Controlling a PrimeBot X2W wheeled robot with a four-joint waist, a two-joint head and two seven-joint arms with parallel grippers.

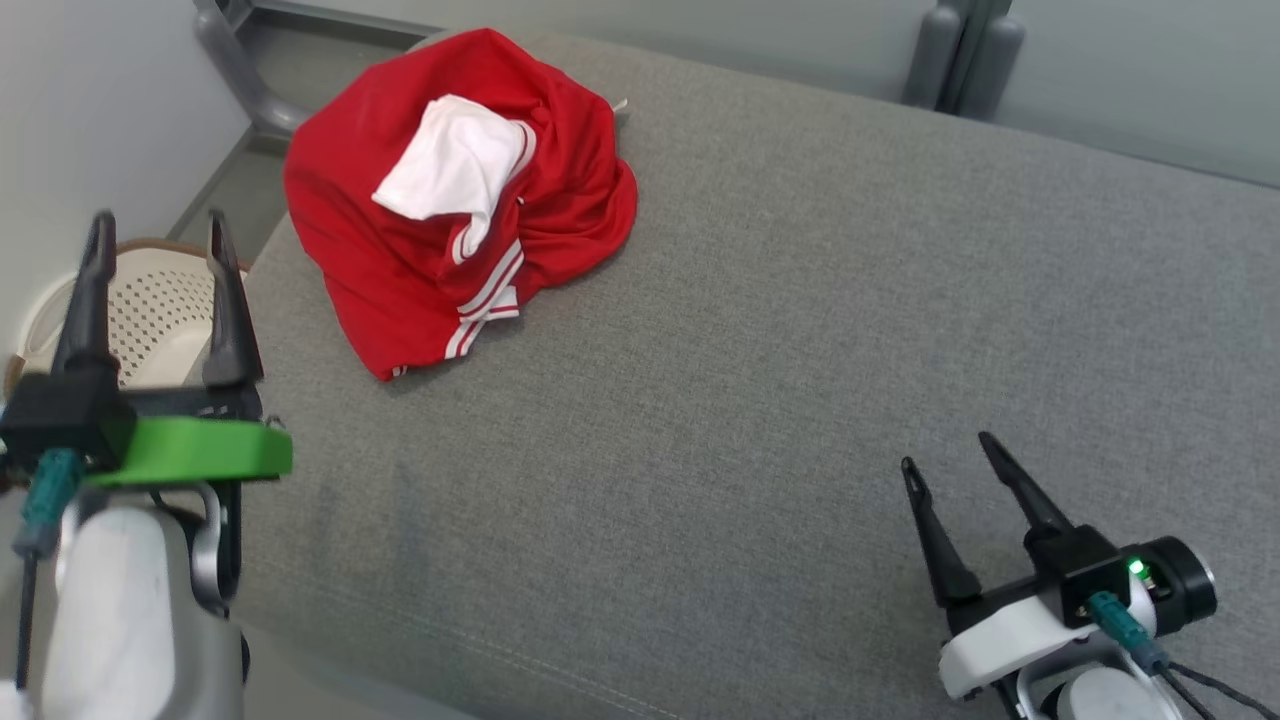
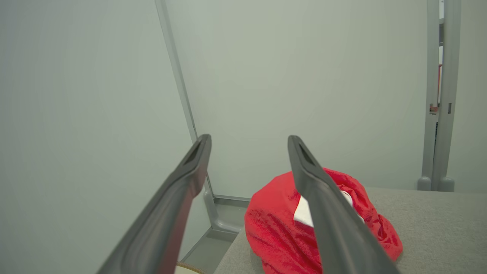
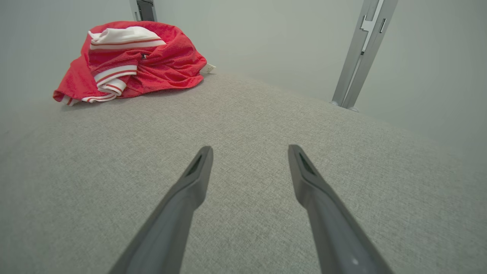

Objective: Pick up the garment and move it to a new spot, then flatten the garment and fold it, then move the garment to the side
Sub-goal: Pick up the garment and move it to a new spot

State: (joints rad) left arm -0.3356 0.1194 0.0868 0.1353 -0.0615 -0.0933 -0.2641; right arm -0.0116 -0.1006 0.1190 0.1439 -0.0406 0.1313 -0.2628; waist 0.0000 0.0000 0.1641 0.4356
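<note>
1. Garment. You see the red garment (image 1: 400,260) bunched in a heap at the far left end of the grey fabric worktop (image 1: 760,340), close to its left edge. A white panel (image 1: 450,165) lies on top of the heap, and white stripes (image 1: 490,290) run along the hem on the near side.

2. The left gripper (image 1: 158,222) has its 2 dark fingers apart with nothing between them. It sits off the left edge of the worktop, near the garment but not touching it. A cream perforated basket (image 1: 150,305) shows behind its fingers. In the left wrist view, 1 finger of the left gripper (image 2: 249,139) crosses in front of the garment (image 2: 274,228).

3. The right gripper (image 1: 947,452) also has its 2 fingers apart and empty. It sits over the bare near right part of the worktop, well apart from the garment. In the right wrist view, the garment (image 3: 152,64) lies at the upper left, far beyond the right gripper (image 3: 250,148).
</note>
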